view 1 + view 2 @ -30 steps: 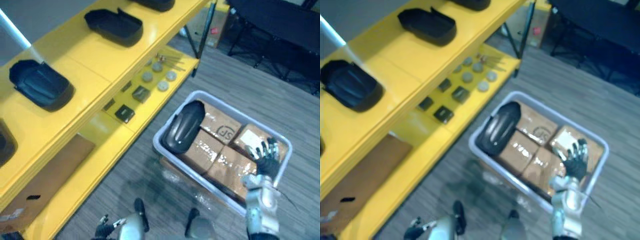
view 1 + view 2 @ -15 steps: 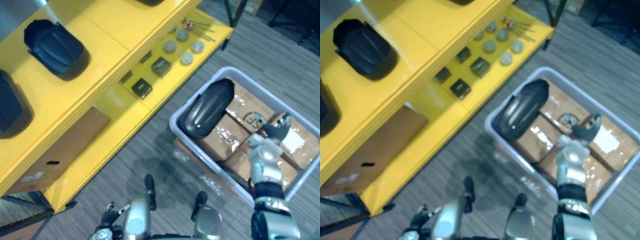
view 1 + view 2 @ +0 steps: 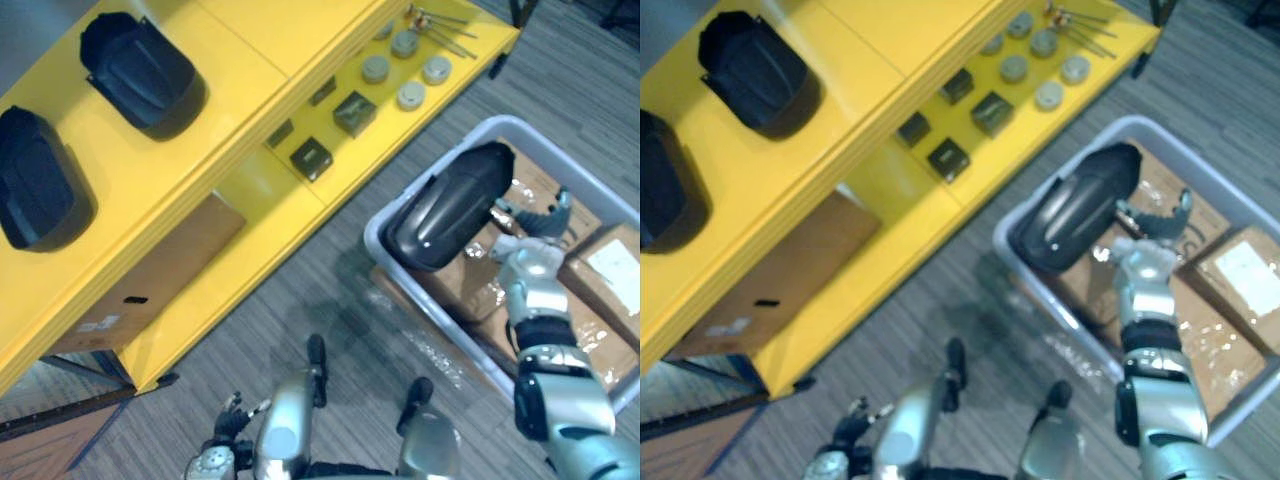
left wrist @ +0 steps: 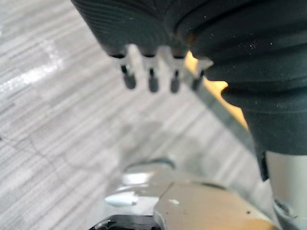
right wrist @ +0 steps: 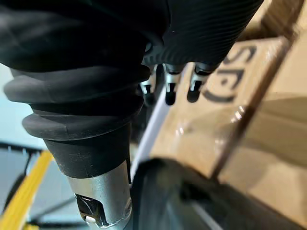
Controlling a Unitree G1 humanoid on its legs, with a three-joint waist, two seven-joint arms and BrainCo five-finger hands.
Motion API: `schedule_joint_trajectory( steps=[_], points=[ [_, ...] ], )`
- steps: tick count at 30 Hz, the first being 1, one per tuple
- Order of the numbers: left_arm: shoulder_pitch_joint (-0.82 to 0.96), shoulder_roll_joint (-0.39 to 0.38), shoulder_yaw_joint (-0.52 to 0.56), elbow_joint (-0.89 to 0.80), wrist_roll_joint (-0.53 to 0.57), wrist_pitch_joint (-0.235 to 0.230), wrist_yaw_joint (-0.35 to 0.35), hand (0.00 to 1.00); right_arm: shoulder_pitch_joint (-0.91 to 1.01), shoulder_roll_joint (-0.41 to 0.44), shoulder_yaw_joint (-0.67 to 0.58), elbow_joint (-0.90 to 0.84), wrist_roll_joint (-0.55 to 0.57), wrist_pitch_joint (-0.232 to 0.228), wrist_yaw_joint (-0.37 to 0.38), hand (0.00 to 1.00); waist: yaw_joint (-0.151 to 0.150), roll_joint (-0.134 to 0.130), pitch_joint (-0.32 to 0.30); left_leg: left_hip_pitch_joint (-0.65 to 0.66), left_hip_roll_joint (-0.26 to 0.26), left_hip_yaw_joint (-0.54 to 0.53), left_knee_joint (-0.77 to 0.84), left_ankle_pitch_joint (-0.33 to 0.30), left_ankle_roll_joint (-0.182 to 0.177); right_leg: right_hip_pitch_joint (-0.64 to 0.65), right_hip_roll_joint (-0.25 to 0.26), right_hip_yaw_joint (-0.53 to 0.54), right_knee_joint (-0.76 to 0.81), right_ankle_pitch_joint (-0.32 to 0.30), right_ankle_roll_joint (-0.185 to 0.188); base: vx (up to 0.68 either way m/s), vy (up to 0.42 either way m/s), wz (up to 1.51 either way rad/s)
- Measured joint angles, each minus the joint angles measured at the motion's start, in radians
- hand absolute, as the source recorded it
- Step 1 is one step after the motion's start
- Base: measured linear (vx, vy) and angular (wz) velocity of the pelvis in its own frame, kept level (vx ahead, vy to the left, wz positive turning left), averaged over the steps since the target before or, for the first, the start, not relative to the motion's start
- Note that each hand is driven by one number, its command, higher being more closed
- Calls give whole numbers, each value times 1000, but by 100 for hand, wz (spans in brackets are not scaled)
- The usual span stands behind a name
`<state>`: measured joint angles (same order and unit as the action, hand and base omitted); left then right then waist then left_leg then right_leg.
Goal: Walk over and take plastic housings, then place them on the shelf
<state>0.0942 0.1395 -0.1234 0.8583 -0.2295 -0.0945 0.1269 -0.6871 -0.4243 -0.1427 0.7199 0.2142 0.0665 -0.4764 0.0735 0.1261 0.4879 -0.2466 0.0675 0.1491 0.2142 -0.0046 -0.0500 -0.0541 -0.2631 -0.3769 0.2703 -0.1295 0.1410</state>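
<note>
**Right hand hovering beside housing in bin**

Right hand point(image 3: 528, 228) is hovering over the grey bin point(image 3: 372, 236), just beside the far end of the black plastic housing point(image 3: 448, 205); its fingers are spreading out straight and gripping nothing; whether a fingertip is touching the shell cannot be told. The housing is lying along the bin's wall nearest the yellow shelf point(image 3: 250, 110), with one end in the bin's near corner, and is resting partly on the cardboard boxes point(image 3: 615, 265) packed inside. Left hand point(image 4: 152, 84) is hanging low over the floor, its fingers relaxed and empty. Two more housings point(image 3: 140, 70) point(image 3: 40, 190) are already sitting on the shelf's top level, toward its left end; bare surface is showing to their right.

The step in hand is judged to be the grasp. Doing it well is probably calling for the following:

- Fingers going round the housing's rim or end, not across its smooth curved back, which is likely slippery.
- Thumb closing opposite the fingers before any lifting.
- Lifting straight up, clearing the bin's wall and the boxes.
- Left hand supporting the free end, since the shell is looking long for one hand.
</note>
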Motion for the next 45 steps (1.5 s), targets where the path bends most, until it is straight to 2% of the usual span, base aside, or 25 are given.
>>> schedule_joint_trajectory(
  steps=[11,12,16,18,21,24,27,29,32,36,40,42,45],
  points=[
    [-10,3,-12,17,-10,-1,-2,0,-22,43,65,28,-19,100,16,0,3,1,-1,4,0,3,-37,28,-2,-18,0,2,7,-1,-2,-2,-4,-1],
    [-17,4,-16,27,-14,-2,-2,0,-36,41,68,41,-22,119,11,100,4,2,-1,5,-1,3,-42,31,-1,-20,-1,2,11,-2,-4,0,0,0],
    [-21,9,-38,33,-44,-1,-1,0,-85,25,87,92,-22,183,-21,100,14,7,-5,9,-4,-1,-73,56,-4,-32,-2,-2,22,-5,-8,-32,-11,3],
    [-29,9,-48,46,-47,-1,-1,0,-100,0,86,134,-23,209,-24,100,26,12,-8,18,-8,-2,-83,62,-4,-32,-4,-5,32,-9,-10,-30,-11,4],
    [-40,8,-56,66,-49,-2,-2,0,-131,-14,86,211,-23,255,-23,100,28,20,-13,18,-14,-9,-84,66,-5,-39,-13,-8,55,-24,-7,-32,-9,6],
    [-40,0,-72,74,-49,-8,-2,0,-148,-35,86,302,-39,285,-28,100,33,44,-28,7,-25,-27,-88,73,-4,-48,-23,-22,73,-33,-6,-24,-9,16],
    [-40,0,-96,73,-49,-35,-14,0,-173,-65,83,339,-64,310,-46,100,36,65,-31,1,-32,-45,-101,87,-1,-52,-36,-39,84,-42,-3,-31,-2,23],
    [-41,0,-108,65,-51,-43,-22,0,-207,-83,79,363,-78,350,-48,100,42,77,-28,1,-33,-51,-101,90,-2,-54,-37,-42,88,-43,-2,-44,-5,6],
    [-48,0,-140,59,-87,-52,-24,0,-228,-111,63,376,-115,381,-47,100,48,99,-28,-1,-39,-59,-103,94,1,-51,-46,-55,93,-46,1,-45,2,9],
    [-44,1,-166,14,-88,-61,-24,0,-256,-157,36,407,-157,384,-42,100,49,121,-26,-5,-51,-64,-103,98,7,-52,-58,-61,96,-48,3,-34,15,8],
    [-38,16,-194,-61,-120,-81,-28,0,-281,-217,1,435,-204,380,-26,100,48,124,-25,-30,-61,-70,-101,106,17,-65,-65,-64,85,-36,14,-12,24,9],
    [-28,28,-208,-101,-123,-90,-32,0,-284,-237,-6,454,-230,365,-26,100,48,123,-24,-33,-62,-67,-100,107,18,-65,-63,-63,74,-23,18,11,0,-4],
    [-8,45,-249,-223,-130,-108,-35,0,-276,-274,-14,481,-287,304,-28,100,42,120,-21,-33,-61,-56,-100,106,20,-59,-55,-59,44,-3,21,25,-8,-8]
  ],
)
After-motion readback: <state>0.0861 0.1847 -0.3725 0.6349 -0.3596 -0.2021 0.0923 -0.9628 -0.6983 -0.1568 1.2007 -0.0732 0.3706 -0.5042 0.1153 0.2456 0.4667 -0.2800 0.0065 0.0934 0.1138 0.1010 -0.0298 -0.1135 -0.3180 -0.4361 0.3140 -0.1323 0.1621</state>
